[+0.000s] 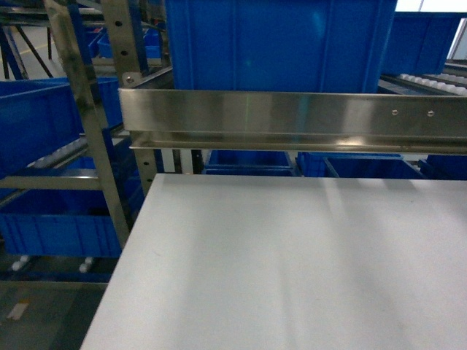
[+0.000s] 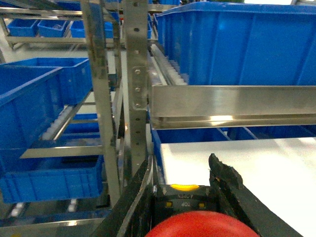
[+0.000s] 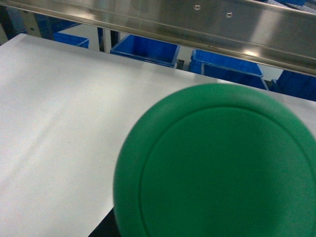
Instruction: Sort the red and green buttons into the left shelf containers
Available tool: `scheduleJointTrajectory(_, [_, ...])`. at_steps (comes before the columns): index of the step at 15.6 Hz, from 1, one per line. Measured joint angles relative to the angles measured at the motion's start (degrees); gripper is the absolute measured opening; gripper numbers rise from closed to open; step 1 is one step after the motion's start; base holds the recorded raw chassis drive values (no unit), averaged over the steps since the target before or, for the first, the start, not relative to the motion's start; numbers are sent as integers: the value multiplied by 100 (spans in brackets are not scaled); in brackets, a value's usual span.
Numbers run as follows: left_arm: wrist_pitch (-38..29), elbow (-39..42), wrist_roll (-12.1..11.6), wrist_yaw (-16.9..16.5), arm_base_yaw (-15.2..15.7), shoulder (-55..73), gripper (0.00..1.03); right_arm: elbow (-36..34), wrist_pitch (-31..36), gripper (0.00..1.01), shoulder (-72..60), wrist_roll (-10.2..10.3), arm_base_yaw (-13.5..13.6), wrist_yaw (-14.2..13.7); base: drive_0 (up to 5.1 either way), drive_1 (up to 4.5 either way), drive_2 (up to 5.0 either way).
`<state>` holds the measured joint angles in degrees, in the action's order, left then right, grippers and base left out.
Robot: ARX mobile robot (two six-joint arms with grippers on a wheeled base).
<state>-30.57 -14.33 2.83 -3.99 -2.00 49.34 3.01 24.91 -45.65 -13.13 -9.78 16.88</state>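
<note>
Red button (image 2: 197, 228) hard against the left wrist lens, red cap low in frame, black body with a yellow mark behind it, pinned between the dark jaws of the left gripper (image 2: 185, 197) — closed on it. Poised just over the near left edge of the white worktop (image 2: 256, 163), steel rack upright (image 2: 136, 89) straight ahead, large blue bins (image 2: 34, 98) on the roller shelves to the left. Carrying step, by the look of it: both buttons lifted, neither dropped yet. Next move calls for swinging left past the upright and over a bin's rim before letting go. Green button (image 3: 217, 163) fills the right wrist view above the worktop — presumably held, though jaws there unseen, grip impossible to tell. Neither arm visible from the head camera.
</note>
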Motion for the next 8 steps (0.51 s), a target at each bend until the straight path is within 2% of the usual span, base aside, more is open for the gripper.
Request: scheduleJointTrajectory(8, [4, 0, 0, 7, 4, 0, 29, 0, -4, 27, 0, 0, 0, 0, -501, 244, 244])
